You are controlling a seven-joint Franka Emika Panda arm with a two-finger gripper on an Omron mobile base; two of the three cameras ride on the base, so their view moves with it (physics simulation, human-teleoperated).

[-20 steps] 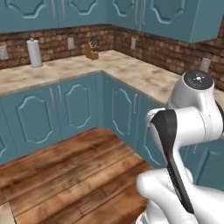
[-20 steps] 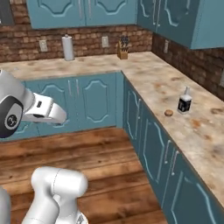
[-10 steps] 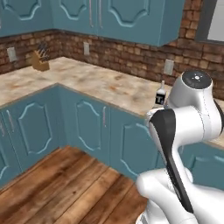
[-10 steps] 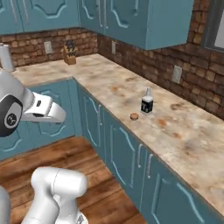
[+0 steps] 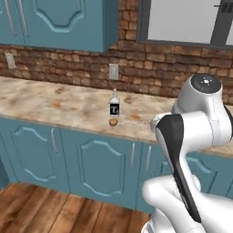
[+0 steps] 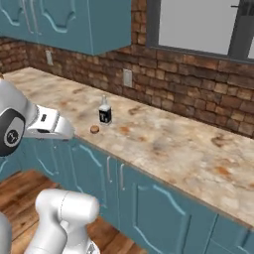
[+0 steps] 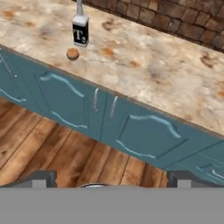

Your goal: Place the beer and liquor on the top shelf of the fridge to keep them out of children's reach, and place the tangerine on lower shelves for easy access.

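We face the liquor [image 7: 80,29] with the tangerine [image 7: 72,54] just beside it; gripper [image 7: 107,177] jaws spread wide, holding nothing; we should close in squarely, aiming at 1 item.

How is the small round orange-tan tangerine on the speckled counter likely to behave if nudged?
The small round orange-tan tangerine would probably roll, being round. It sits near the speckled counter's front edge, so it might drop off. The clear square liquor bottle behind could stop it.
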